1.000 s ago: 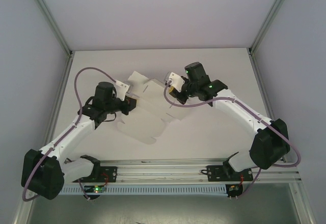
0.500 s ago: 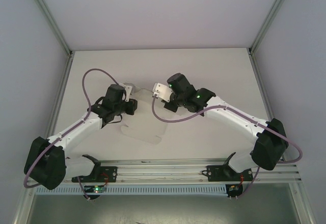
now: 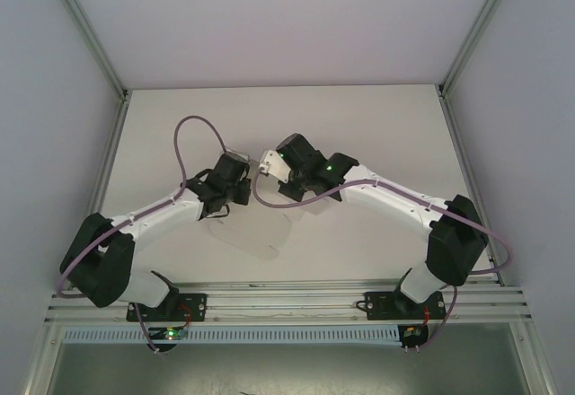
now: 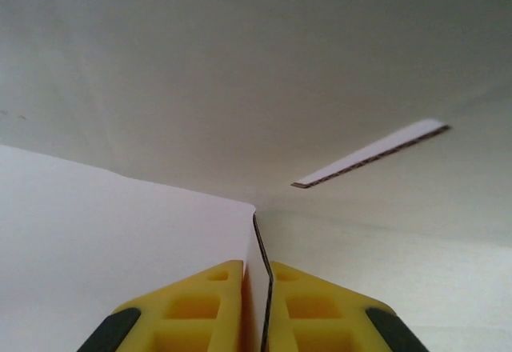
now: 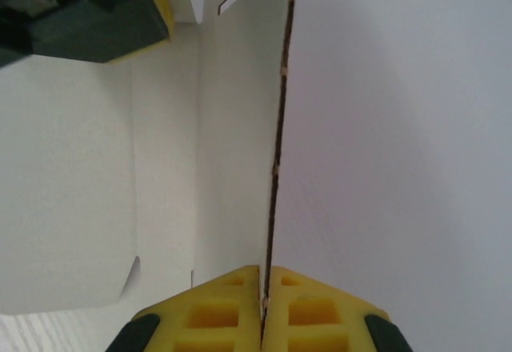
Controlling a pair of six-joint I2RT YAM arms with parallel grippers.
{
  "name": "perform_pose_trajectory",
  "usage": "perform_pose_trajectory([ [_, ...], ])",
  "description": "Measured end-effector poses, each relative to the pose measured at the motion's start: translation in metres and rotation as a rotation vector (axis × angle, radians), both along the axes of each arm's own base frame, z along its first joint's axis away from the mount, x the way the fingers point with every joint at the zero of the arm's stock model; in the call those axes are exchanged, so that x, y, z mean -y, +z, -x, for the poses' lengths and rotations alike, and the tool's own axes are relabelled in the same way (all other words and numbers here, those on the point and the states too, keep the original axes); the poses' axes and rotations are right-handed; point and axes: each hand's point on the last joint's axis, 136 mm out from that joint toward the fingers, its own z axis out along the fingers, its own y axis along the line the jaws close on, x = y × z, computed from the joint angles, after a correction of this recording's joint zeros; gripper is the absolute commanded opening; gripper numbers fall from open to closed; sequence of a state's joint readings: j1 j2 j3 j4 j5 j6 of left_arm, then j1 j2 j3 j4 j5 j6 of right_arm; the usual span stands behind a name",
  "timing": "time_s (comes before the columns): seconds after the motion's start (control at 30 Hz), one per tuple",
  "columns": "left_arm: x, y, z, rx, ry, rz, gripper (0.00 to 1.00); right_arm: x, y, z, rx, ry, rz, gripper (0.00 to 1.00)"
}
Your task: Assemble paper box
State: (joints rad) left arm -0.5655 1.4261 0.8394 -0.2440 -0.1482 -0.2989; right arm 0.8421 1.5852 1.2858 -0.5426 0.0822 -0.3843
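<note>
- The paper box [image 3: 256, 231], a sheet of thin, plain white card, sits between the two arms about midway between the desk's [image 3: 386, 126] left and right edges and a little closer to the near edge.
- The left pincer [image 4: 256, 310] pinches a cut edge of the card between moulded yellow pads [image 4: 200, 304] with square recesses. The edge shows as a fine dark line rising from the jaws.
- The right pincer [image 5: 262, 310] is pressed together on another cut edge of the same sheet, and its yellow pads meet on the card.
- That edge looks slightly ragged, with a brownish core. Smooth matte panels bend away to its left.
- A narrow straight slot [image 4: 372, 154] is cut through one panel, with a dark rim along one side.
- From above, white card on the white desk is hard to trace. A rounded near corner and its soft shadow stand out.
- The arms' black wrists cover the gripped parts, and the overhead view does not show whether the sheet lies flat or is lifted.
- A purple cable [image 3: 193, 135] loops above the left arm.
</note>
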Motion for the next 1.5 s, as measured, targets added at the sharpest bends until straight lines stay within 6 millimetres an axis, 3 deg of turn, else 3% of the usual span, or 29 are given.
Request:
perform_pose_trajectory([
  [0.33, 0.018, -0.003, -0.019, 0.023, -0.012, -0.124, 0.05, 0.017, -0.009, -0.001, -0.071, -0.095, 0.028, 0.00],
  [0.47, 0.022, -0.002, -0.024, 0.021, -0.007, -0.120, 0.14, 0.022, -0.008, -0.004, -0.063, -0.120, 0.039, 0.00],
  [0.73, 0.021, -0.004, -0.024, 0.013, 0.043, -0.095, 0.21, 0.027, -0.009, -0.006, -0.047, -0.133, 0.063, 0.00],
  [0.97, 0.011, 0.003, -0.010, 0.013, 0.079, -0.062, 0.51, 0.024, -0.005, -0.009, 0.001, -0.067, 0.087, 0.00],
  [1.07, 0.011, 0.023, 0.006, 0.050, 0.063, 0.007, 0.83, 0.015, 0.000, -0.015, 0.037, -0.021, 0.059, 0.00],
  [1.13, 0.008, 0.038, 0.016, 0.080, 0.056, 0.058, 0.98, 0.012, 0.001, -0.018, 0.049, 0.010, 0.043, 0.00],
  [1.33, -0.025, 0.083, 0.025, 0.183, 0.129, 0.173, 1.00, 0.017, -0.008, -0.023, 0.052, 0.060, 0.036, 0.00],
  [1.5, -0.061, 0.098, 0.033, 0.214, 0.247, 0.174, 1.00, 0.021, -0.011, -0.026, 0.071, 0.099, 0.054, 0.00],
])
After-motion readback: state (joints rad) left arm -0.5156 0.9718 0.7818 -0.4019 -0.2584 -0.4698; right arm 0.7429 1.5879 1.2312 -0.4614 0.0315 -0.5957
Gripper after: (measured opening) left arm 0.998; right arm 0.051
